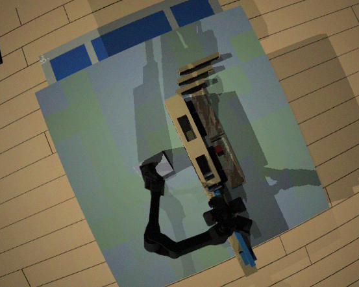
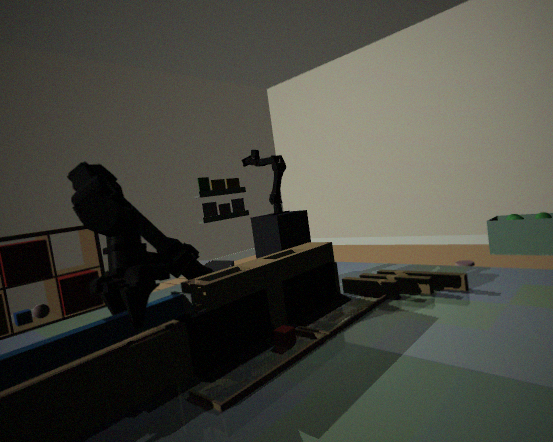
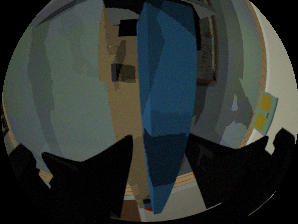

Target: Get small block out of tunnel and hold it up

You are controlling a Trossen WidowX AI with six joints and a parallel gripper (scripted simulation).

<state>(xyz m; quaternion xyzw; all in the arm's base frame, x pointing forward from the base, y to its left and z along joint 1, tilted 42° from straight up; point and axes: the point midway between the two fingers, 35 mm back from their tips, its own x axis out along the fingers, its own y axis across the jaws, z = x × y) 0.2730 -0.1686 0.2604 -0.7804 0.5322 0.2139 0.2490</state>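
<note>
Top view: one red block [image 1: 219, 149] [image 2: 284, 338], three tan slats [image 1: 199, 63] [image 2: 449, 281]

Matte black, chunky-jointed arm [image 1: 154, 208] [image 2: 149, 230].

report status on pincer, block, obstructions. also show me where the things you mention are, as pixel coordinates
pincer [image 1: 228, 217] [image 2: 124, 320] [image 3: 157, 137] open, astride blue bar [image 1: 245, 248] [image 2: 77, 336] [image 3: 170, 75]; red block [image 1: 219, 149] [image 2: 284, 338] outside tunnel [image 1: 192, 149] [image 2: 277, 300], on brown ledge [image 1: 210, 120] [image 2: 247, 370]; slats [image 1: 196, 66] [image 2: 413, 285] past far end

At the left of the exterior view, a shelf unit [image 2: 56, 276] has red panels [image 2: 25, 262], with a blue box [image 2: 23, 317] beside a ball [image 2: 41, 310] in a lower compartment. Near the centre, small boxes line two wall shelves, one [image 2: 222, 192] above the other [image 2: 226, 216]. At the right, green rounded tops [image 2: 515, 218] show above the rim of a pale green bin [image 2: 527, 240].
</note>
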